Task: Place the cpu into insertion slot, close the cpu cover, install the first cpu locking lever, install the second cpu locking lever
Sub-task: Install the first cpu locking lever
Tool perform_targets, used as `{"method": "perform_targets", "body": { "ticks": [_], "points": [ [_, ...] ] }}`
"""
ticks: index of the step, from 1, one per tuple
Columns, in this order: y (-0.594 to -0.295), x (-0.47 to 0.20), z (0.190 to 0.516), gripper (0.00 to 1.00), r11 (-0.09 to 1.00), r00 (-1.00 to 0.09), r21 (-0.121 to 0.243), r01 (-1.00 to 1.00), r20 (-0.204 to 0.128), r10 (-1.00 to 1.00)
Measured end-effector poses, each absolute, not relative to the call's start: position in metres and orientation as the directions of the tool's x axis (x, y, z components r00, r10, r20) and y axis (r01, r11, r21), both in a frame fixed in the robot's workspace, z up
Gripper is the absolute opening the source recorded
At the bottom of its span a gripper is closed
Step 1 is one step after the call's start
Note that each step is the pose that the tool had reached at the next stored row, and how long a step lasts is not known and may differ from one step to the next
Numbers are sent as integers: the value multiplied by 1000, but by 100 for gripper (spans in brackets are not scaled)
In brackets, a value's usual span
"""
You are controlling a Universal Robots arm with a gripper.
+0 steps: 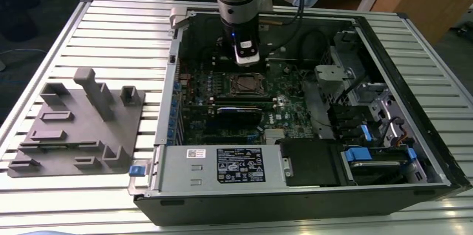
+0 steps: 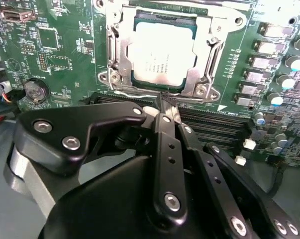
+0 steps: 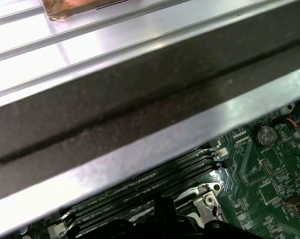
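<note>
In the second wrist view the cpu (image 2: pixel 162 52) lies flat in the insertion slot (image 2: pixel 136 75), silver top up. The cpu cover (image 2: pixel 121 59) is folded down around it as a metal frame. A thin wire locking lever (image 2: pixel 135 93) runs along the socket edge nearest my gripper. My gripper (image 2: pixel 164 102) is shut, its black fingertips meeting right at the end of that wire; I cannot tell whether the wire is pinched. In the exterior view the gripper (image 1: pixel 246 62) hangs inside the open computer case, just behind the insertion slot (image 1: pixel 247 83).
Long black memory slots (image 2: pixel 214 127) lie under the gripper, and a coin battery (image 2: pixel 34 91) sits off to one side. The case's metal wall (image 3: pixel 140 94) stands close to the wrist. A grey fixture block (image 1: pixel 77 124) is on the exterior view's left, and the drive cage (image 1: pixel 369 135) is on its right.
</note>
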State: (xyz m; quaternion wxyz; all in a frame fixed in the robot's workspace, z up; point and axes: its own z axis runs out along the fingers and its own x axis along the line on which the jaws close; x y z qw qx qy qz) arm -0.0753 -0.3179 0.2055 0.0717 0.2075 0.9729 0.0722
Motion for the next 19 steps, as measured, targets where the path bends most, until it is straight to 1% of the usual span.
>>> {"method": "perform_targets", "body": {
  "ticks": [5,12,13,15,17,19],
  "points": [
    [-318,-75,206,11,904,-905,169,392,-108,412],
    [-318,-75,218,11,907,-908,167,387,-104,407],
    [-318,-75,218,11,908,-908,156,388,-107,406],
    [-318,-75,218,11,913,-908,123,388,-117,402],
    [-318,-73,218,11,916,-909,99,389,-119,399],
    [-318,-68,218,11,916,-910,91,390,-111,398]
  ]
}}
